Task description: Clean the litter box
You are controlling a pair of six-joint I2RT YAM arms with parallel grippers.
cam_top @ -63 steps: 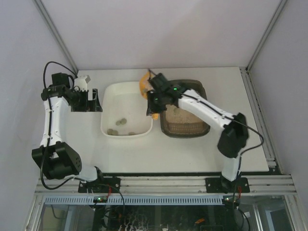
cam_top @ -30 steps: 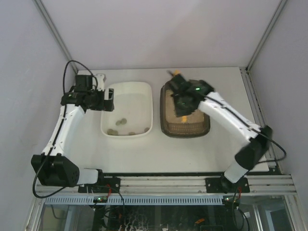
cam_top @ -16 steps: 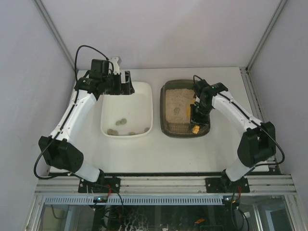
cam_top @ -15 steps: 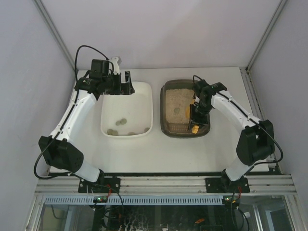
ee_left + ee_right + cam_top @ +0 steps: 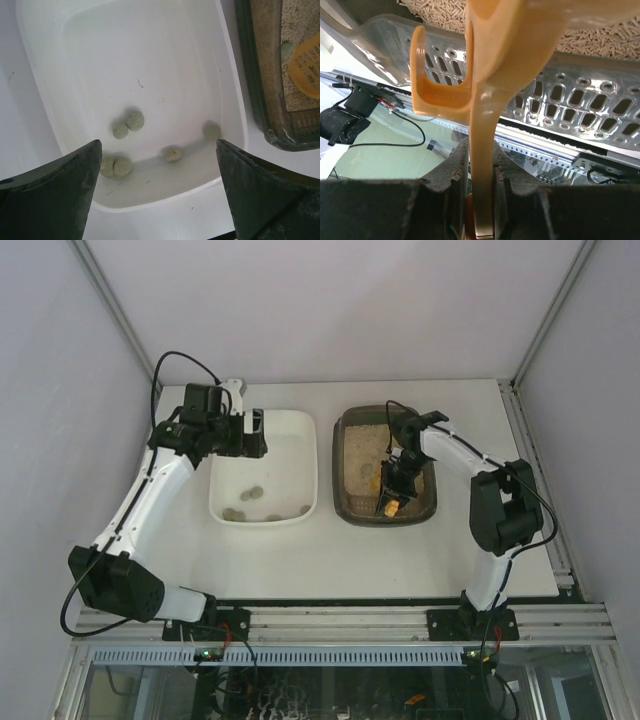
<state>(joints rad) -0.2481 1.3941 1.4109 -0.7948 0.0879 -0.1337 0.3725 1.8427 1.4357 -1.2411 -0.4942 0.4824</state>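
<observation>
white table (image 5: pixel 300 560), white tub (image 5: pixel 282 452) on its left half, dark litter box (image 5: pixel 360 518) just beside, to the right

White links (image 5: pixel 150 490), black joints (image 5: pixel 508 508), looping black cables (image 5: pixel 178 353); left tool (image 5: pixel 157 145), right tool (image 5: pixel 480 167) dark.

R hand (image 5: pixel 396 480) w/ scoop (image 5: pixel 390 506) swung from tub (image 5: pixel 300 420) into litter box (image 5: pixel 343 502); L hand (image 5: pixel 255 433) moved over tub.

There is one white tub (image 5: pixel 285 455) on the left. Six small round grey-green lumps (image 5: pixel 134 120) lie in it, at its near end. There is one dark litter box (image 5: pixel 341 480) on the right. One more grey-green lump (image 5: pixel 286 50) sits on the litter there. There is one orange scoop (image 5: pixel 485 100). Two robot arms reach over the table, a left arm (image 5: pixel 150 495) and a right arm (image 5: pixel 455 450).
</observation>
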